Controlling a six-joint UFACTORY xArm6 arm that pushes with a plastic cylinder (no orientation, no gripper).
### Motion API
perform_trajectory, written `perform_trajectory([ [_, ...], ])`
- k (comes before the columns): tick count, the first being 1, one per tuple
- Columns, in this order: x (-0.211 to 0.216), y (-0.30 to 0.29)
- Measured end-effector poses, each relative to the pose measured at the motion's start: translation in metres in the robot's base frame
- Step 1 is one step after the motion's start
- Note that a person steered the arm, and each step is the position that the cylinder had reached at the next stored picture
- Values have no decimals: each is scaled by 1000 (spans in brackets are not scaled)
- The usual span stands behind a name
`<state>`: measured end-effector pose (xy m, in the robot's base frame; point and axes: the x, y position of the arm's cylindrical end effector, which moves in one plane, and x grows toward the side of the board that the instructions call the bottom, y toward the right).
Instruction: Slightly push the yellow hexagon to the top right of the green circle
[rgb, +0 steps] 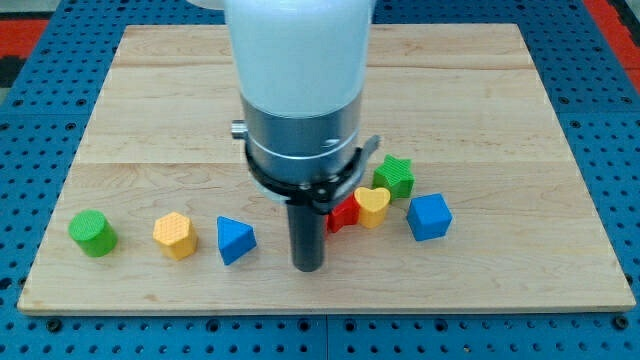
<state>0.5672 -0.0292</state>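
Note:
The yellow hexagon lies near the view's bottom left of the wooden board. The green circle lies just to its left, a small gap between them. My tip rests on the board to the right of the blue triangle, well to the right of the yellow hexagon and not touching any block.
A red block, a yellow heart, a green star and a blue cube cluster right of my tip. The arm's white and grey body hides the board's middle.

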Motion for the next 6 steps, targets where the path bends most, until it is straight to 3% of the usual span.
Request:
perform_trajectory([
  [1, -46, -21],
  [2, -56, -41],
  [4, 33, -13],
  [5, 24, -83],
  [6, -16, -129],
])
